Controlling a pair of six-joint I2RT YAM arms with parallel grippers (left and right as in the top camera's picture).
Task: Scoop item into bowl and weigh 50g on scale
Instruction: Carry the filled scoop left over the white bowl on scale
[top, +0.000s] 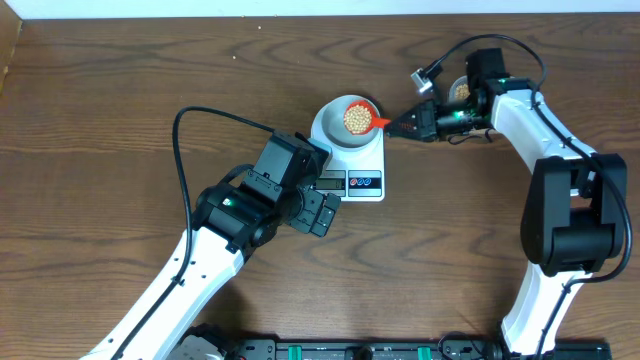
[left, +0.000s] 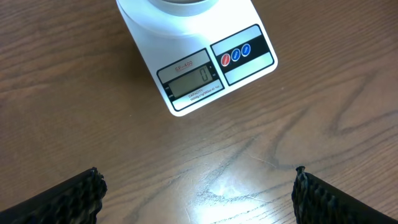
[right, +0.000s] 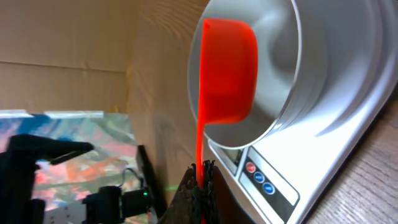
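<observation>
On the middle of the tabletop (top: 120, 120) sits the white scale (top: 352, 168), with the small white bowl (top: 341, 109) on its far half and nothing inside the bowl. From the right, the right fingers (top: 408, 125) are clenched on the thin handle of a red scoop (top: 380, 123), whose cup is held level over the bowl, full of tan beans; the right wrist view shows the cup just inside the bowl's rim. The left fingers (top: 322, 212) are spread wide and hold nothing, hovering over bare wood just near of the scale's display (left: 189, 82), which reads zero. More beans show in a container (top: 461, 90) at the far right, partly hidden behind the right arm (top: 520, 110).
</observation>
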